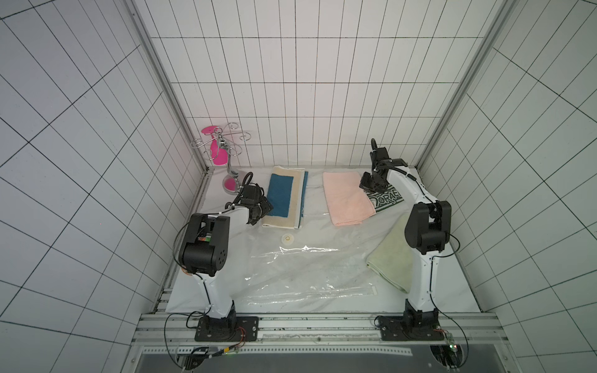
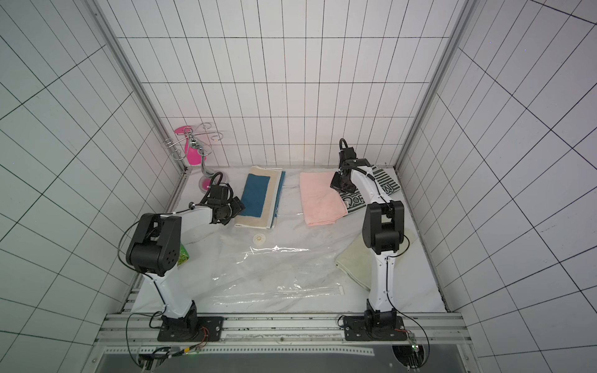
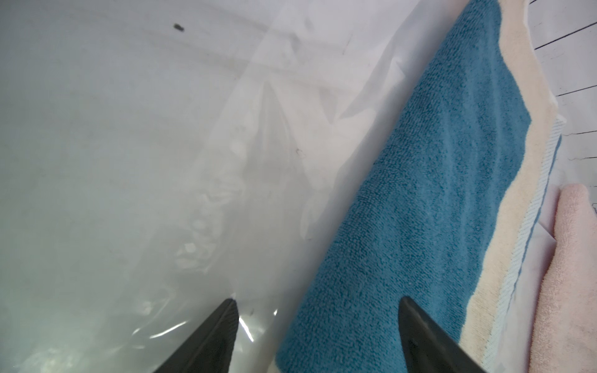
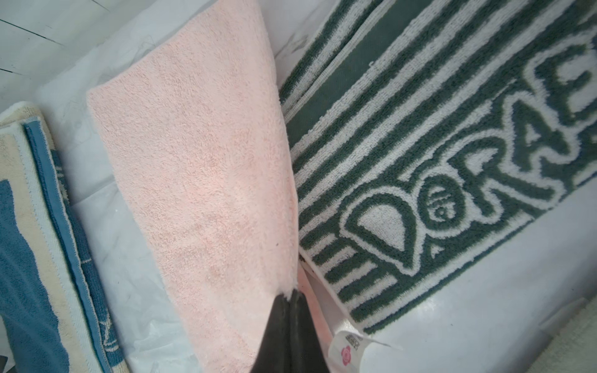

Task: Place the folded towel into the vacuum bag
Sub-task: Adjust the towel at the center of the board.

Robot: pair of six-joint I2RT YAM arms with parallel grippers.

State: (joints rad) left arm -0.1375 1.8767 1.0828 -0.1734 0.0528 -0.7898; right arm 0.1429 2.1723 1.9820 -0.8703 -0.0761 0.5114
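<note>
My right tool (image 4: pixel 292 295) is pinched shut on the right edge of the folded pink terry towel (image 4: pixel 200 161). My left tool (image 3: pixel 317 299) gapes open over the edge of a blue-and-cream towel (image 3: pixel 436 193). The clear crinkly plastic vacuum bag (image 1: pixel 297 268) lies flat on open white tabletop (image 1: pixel 452 290), nearer my bases. Only the wrist view shows the pinch.

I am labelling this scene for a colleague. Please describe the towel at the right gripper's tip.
Find the row of folded towels along the white table's back edge. It is the plain pale pink terry towel, between the blue-and-cream towel and the green-and-white striped one; only it is pink and unpatterned.
</note>
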